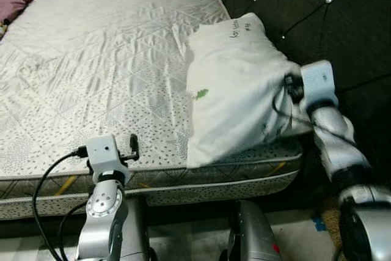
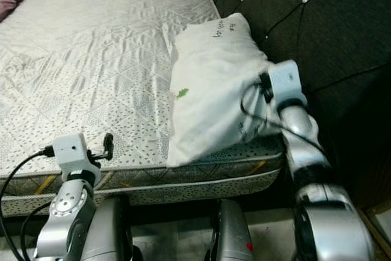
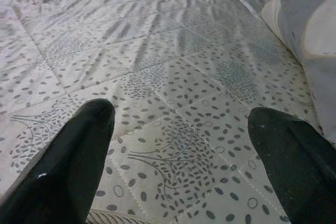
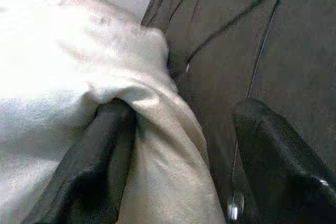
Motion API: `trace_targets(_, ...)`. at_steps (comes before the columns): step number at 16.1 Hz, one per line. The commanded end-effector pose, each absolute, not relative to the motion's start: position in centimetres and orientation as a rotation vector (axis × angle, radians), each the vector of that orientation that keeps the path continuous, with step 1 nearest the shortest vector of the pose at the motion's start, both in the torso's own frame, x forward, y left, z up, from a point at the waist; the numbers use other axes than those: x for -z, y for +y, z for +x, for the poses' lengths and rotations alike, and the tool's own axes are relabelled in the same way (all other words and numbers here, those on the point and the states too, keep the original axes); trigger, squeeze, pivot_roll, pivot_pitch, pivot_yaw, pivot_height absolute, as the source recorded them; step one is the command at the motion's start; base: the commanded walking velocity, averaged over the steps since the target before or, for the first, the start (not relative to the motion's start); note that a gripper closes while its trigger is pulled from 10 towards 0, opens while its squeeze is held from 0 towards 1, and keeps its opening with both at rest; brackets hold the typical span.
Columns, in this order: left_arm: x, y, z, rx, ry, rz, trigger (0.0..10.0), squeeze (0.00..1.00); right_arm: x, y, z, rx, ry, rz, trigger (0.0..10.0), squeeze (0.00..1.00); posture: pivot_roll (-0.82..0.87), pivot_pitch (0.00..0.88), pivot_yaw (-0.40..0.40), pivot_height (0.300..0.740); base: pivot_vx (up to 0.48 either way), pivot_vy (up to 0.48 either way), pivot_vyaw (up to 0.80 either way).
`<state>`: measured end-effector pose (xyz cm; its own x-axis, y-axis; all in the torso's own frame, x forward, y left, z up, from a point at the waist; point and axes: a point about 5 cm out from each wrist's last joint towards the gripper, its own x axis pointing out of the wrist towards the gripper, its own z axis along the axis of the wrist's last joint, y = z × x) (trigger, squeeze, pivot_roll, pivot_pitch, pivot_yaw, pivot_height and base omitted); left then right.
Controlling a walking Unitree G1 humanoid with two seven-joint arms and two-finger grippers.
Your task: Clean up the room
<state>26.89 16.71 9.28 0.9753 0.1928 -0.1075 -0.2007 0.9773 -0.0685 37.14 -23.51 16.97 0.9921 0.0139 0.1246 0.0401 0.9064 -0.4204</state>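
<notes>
Left eye view: the pillow (image 1: 235, 87) lies centre-right on the mattress (image 1: 104, 65), long axis running up the frame along the dark headboard (image 1: 317, 22). The right gripper (image 1: 292, 90) meets its right edge, so that arm is nearer.

Left wrist view: the left gripper (image 3: 181, 145), fingers apart, hovers over bare mattress.

Right wrist view: 1 finger (image 4: 94, 166) is pressed into pillow fabric, its partner clear beside the headboard; fingers apart.

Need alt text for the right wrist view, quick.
A fold of the white pillow lies between the right hand's two black fingers, which stand apart. Behind it is the dark tufted headboard.
</notes>
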Motion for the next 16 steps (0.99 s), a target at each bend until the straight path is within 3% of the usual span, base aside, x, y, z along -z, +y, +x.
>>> trace_targets(1,-9.2,16.9,26.7,-0.197,0.106,-0.076,10.0,0.00,-17.9,-23.7,36.9,0.006,-0.168,-0.433,10.0,1.00,0.07,0.064,-0.037,0.540,0.000,0.000,0.00)
trace_targets(7,-9.3,16.8,26.9,-0.181,0.106,-0.066,10.0,0.00,-13.5,-25.6,31.2,-0.006,-0.104,-0.457,10.0,1.00,0.05,0.065,-0.029,0.540,0.000,0.000,0.00)
trace_targets(9,-9.3,16.7,27.0,-0.179,0.104,-0.064,10.0,0.00,-14.5,-26.0,30.5,0.069,-0.159,-0.402,10.0,1.00,0.04,0.064,-0.025,0.540,0.000,0.000,0.00)
trace_targets(14,-9.4,16.5,27.2,-0.170,0.101,-0.068,10.0,0.00,-19.8,-22.6,33.7,0.070,-0.315,-0.299,10.0,1.00,0.05,0.055,-0.026,0.540,0.000,0.000,0.00)
trace_targets(16,-9.4,17.0,27.0,-0.188,0.097,-0.066,10.0,0.00,-21.9,-19.8,35.5,-0.005,-0.361,-0.251,10.0,1.00,0.07,0.047,-0.035,0.540,0.000,0.000,0.00)
